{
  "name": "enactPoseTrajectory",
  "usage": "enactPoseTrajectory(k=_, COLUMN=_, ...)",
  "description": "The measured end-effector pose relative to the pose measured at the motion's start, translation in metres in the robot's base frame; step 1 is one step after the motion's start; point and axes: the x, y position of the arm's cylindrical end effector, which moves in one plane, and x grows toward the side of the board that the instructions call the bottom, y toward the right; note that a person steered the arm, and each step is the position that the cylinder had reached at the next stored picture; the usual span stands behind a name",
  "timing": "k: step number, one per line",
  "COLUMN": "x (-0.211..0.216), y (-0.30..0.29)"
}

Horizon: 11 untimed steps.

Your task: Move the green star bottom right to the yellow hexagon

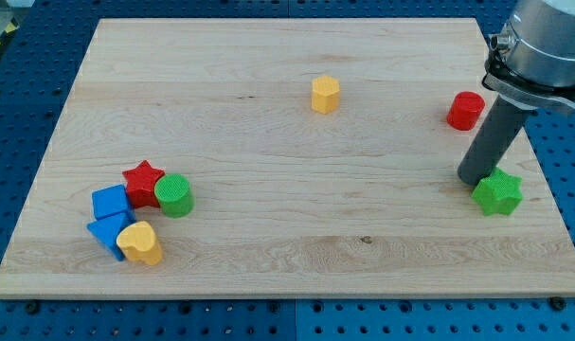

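The green star [497, 193] lies near the board's right edge, below the middle. The yellow hexagon [325, 95] stands at the upper middle of the board, far to the star's upper left. My tip [473, 178] rests on the board just at the star's upper left, touching or almost touching it. The dark rod rises from there to the arm's grey body at the view's top right.
A red cylinder [466, 111] stands above the tip, near the right edge. At lower left is a cluster: a red star [143, 182], a green cylinder [174, 196], a blue cube [110, 203], a blue triangular block [107, 231] and a yellow heart [139, 243].
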Motion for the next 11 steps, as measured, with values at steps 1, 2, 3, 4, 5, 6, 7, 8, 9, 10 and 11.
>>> enactPoseTrajectory(k=1, x=-0.01, y=0.016)
enactPoseTrajectory(k=2, x=0.003, y=0.034)
enactPoseTrajectory(k=3, x=0.019, y=0.04)
enactPoseTrajectory(k=4, x=0.024, y=0.04)
enactPoseTrajectory(k=5, x=0.014, y=0.04)
enactPoseTrajectory(k=6, x=0.014, y=0.032)
enactPoseTrajectory(k=7, x=0.017, y=0.025)
enactPoseTrajectory(k=8, x=0.039, y=0.015)
enactPoseTrajectory(k=9, x=0.048, y=0.014)
enactPoseTrajectory(k=10, x=0.025, y=-0.032)
enactPoseTrajectory(k=11, x=-0.008, y=-0.108)
